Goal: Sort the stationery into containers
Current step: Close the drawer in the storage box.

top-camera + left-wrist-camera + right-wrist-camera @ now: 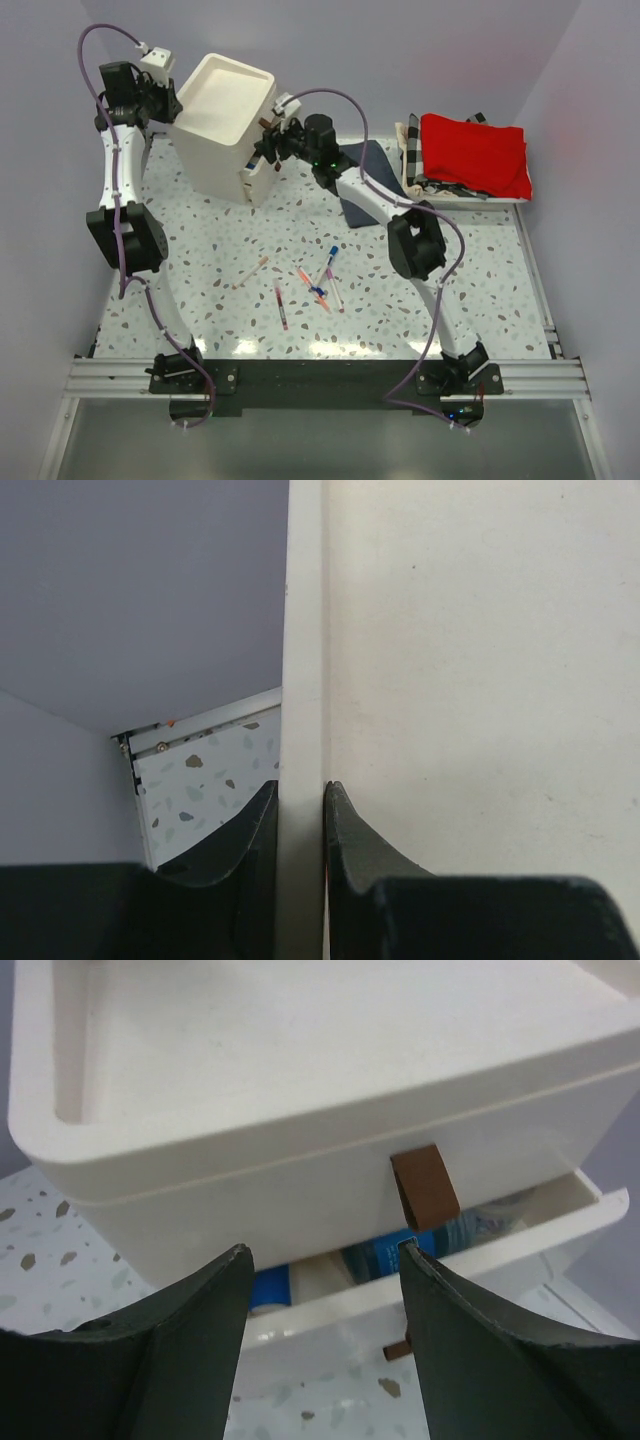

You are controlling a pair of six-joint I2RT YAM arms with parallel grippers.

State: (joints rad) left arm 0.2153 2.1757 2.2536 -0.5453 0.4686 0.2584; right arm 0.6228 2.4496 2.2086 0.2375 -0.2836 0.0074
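Both arms reach the drawer unit (225, 125), upper left.
The left gripper (300, 792) clamps its wall; the right gripper (320, 1250) gapes — its camera shows the part-open drawer (540, 1240), blue inside.

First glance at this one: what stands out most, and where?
Both arms crowd the cream drawer unit at the far left. The left gripper pinches its wall, while the right gripper hangs open before the top drawer's brown tab, above a drawer ajar with blue items inside. Loose pens lie scattered mid-table, and a red cloth sits at far right.
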